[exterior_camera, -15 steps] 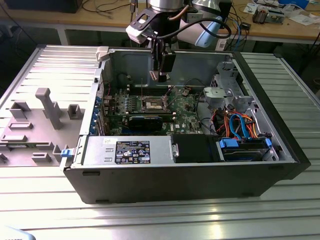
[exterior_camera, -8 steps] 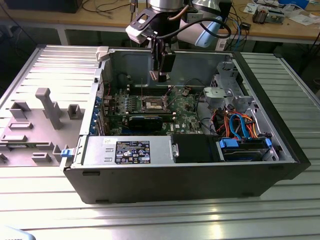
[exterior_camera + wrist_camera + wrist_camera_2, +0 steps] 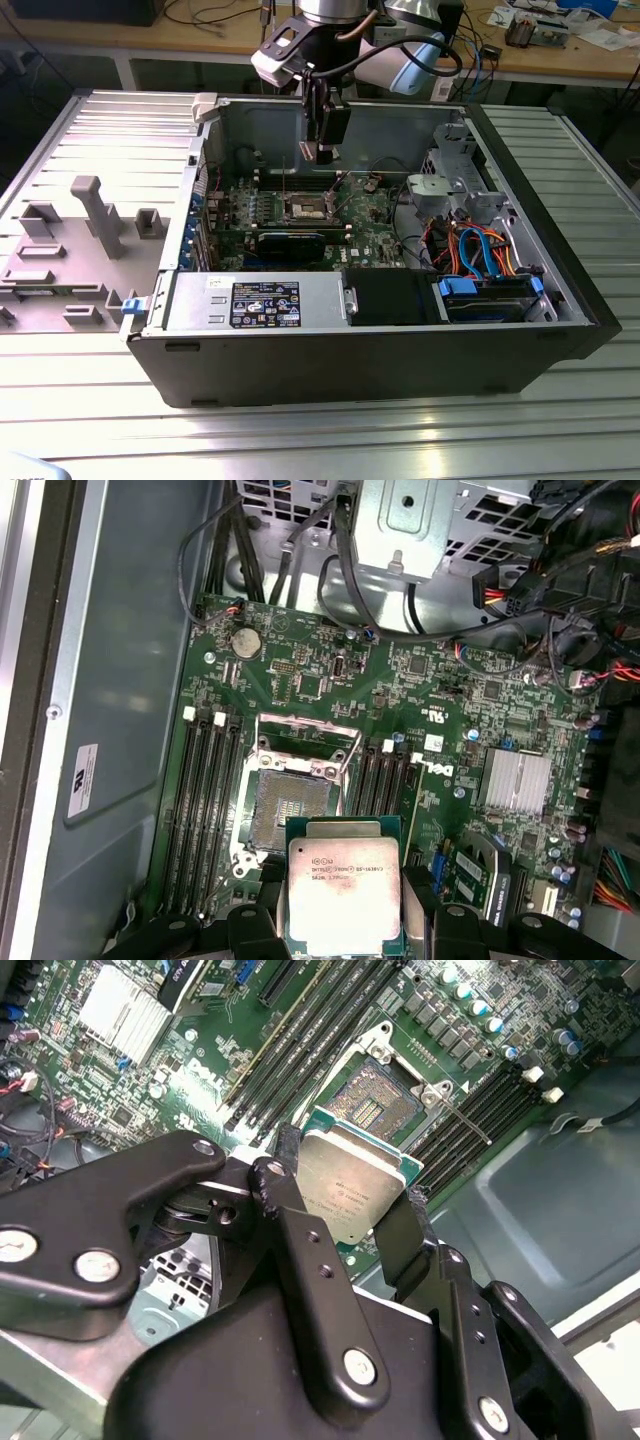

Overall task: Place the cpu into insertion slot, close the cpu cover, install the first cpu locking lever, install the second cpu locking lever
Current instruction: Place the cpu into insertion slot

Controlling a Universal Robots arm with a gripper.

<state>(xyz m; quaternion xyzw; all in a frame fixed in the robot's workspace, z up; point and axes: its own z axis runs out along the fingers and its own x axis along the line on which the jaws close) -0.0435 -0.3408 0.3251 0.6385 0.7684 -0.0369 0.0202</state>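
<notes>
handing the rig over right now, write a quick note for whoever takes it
Gripper: shut on the cpu, gripped by two opposite edges and held above the motherboard inside the open computer case.
Insertion slot: empty, with its dark centre exposed.
Cpu cover: swung open at one edge of the slot.
Done: the cpu is in the grip.
Left: the cpu is not seated, the cover is not closed, and neither locking lever is latched.

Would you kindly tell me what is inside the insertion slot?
The insertion slot shows only bare contacts, no chip. The cpu, held in the hand, covers one edge.
</notes>
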